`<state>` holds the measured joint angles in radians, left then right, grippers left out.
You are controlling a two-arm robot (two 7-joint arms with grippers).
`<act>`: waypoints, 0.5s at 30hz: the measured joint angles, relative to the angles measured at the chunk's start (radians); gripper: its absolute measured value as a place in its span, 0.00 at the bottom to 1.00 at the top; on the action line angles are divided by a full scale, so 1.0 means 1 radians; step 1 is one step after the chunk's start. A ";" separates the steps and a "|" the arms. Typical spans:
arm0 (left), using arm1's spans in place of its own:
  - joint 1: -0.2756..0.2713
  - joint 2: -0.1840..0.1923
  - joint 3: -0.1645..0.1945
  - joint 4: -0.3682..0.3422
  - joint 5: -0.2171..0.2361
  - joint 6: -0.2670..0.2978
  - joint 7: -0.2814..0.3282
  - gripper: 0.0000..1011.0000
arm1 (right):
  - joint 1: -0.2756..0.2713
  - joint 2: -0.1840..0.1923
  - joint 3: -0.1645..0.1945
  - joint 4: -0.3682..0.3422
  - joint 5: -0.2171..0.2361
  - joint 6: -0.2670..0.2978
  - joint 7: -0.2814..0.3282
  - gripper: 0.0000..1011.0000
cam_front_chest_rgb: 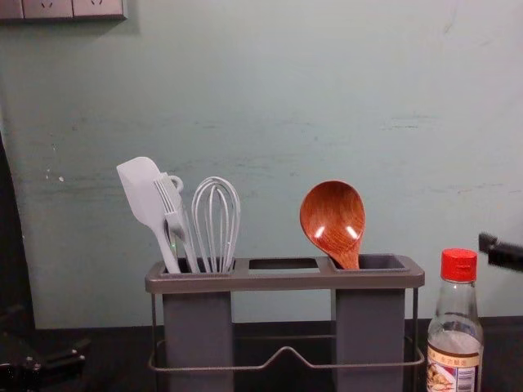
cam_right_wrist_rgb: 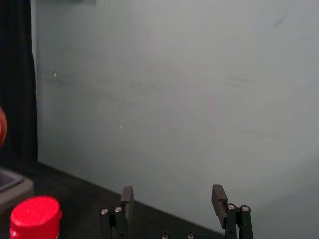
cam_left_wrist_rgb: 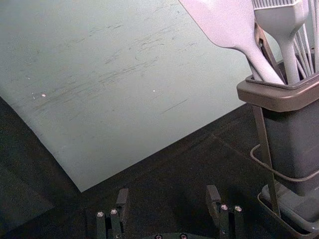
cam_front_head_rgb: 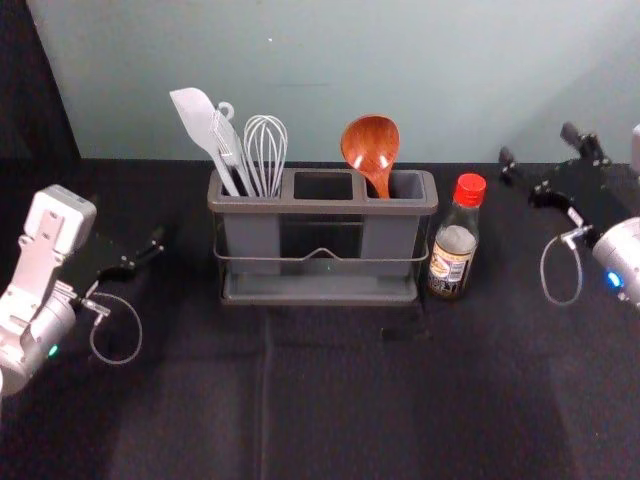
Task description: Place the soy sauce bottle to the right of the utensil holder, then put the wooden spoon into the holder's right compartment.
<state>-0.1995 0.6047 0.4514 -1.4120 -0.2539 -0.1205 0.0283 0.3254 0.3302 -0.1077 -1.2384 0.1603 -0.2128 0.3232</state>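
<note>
The utensil holder stands mid-table. Its right compartment holds the wooden spoon, bowl up, also seen in the chest view as a spoon. Upright just right of the holder is the soy sauce bottle, red-capped; its cap shows in the right wrist view. My right gripper is open and empty, to the right of the bottle and farther back; in its wrist view the gripper has its fingers apart. My left gripper is left of the holder; its wrist view shows the gripper open with nothing between the fingers.
A white spatula, a brush and a whisk stand in the holder's left compartment. Behind the dark tabletop rises a pale wall. A socket panel is on the wall at upper left.
</note>
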 joint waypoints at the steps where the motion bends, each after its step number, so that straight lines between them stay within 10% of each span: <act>1: 0.000 0.000 0.000 0.000 0.000 0.000 0.000 0.99 | 0.000 -0.003 -0.003 0.008 -0.002 0.005 -0.001 0.99; 15: 0.000 0.000 0.000 0.000 0.000 0.000 0.000 0.99 | 0.003 -0.028 -0.023 0.060 -0.022 0.024 -0.013 0.99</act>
<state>-0.1995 0.6047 0.4514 -1.4120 -0.2540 -0.1205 0.0283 0.3280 0.3023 -0.1308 -1.1788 0.1383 -0.1890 0.3102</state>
